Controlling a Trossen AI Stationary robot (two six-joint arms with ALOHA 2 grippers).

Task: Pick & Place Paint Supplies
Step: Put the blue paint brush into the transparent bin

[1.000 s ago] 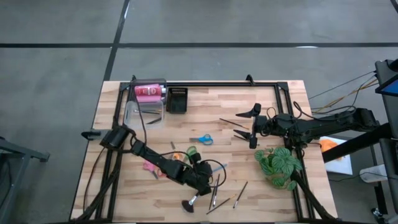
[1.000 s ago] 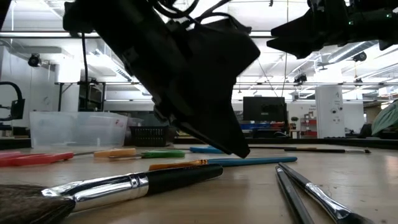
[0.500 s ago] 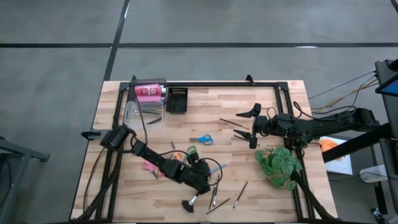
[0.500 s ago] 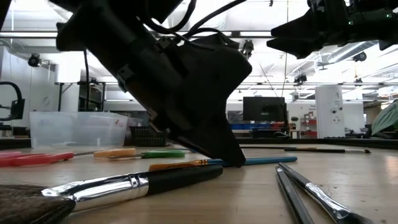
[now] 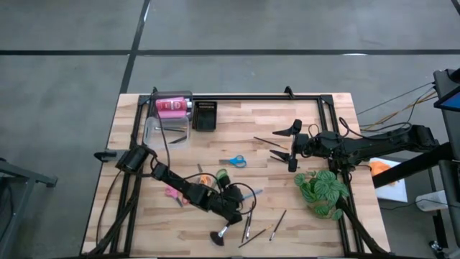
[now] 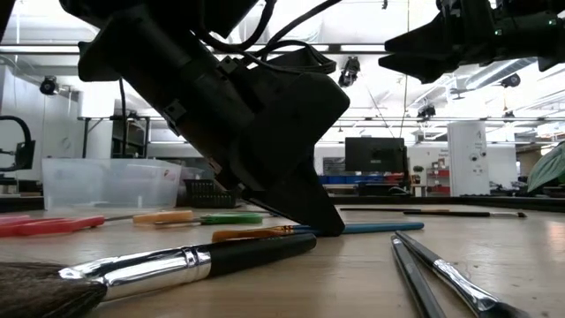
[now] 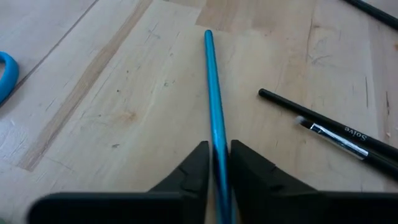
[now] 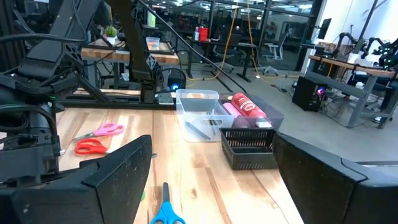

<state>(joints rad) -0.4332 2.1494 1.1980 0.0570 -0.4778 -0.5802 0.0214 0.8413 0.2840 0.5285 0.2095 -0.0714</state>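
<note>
My left gripper (image 5: 241,198) is down at the table's near middle, its fingers closed about a thin blue-handled brush (image 7: 213,93) that lies flat on the wood (image 6: 380,227). A black brush (image 7: 329,127) lies just beside it. Several more brushes (image 5: 251,226) and a thick-headed brush (image 5: 218,235) lie nearer the front edge. Blue scissors (image 5: 233,160) lie at mid-table. A pink bottle (image 5: 172,106) lies at the far left. My right gripper (image 5: 282,142) hovers open above the table's right middle (image 8: 211,174), holding nothing. My left gripper pinches the blue brush's handle (image 7: 217,155) between its two fingers (image 7: 198,167). It comes slanting down from the table's left, with the handle running on ahead between the fingers. The brush lies on the table, its free end (image 7: 208,34) past the fingertips.
A clear tub (image 5: 167,131) and a black tray (image 5: 205,115) stand at the far left. A green leafy plant (image 5: 323,191) sits at the right edge. Two black brushes (image 5: 269,142) lie under my right gripper. Pink and red scissors (image 8: 93,140) lie near the left arm.
My left gripper has sunk a little, its tips coming down onto the table at the blue brush. The brush has stayed where it lay.
</note>
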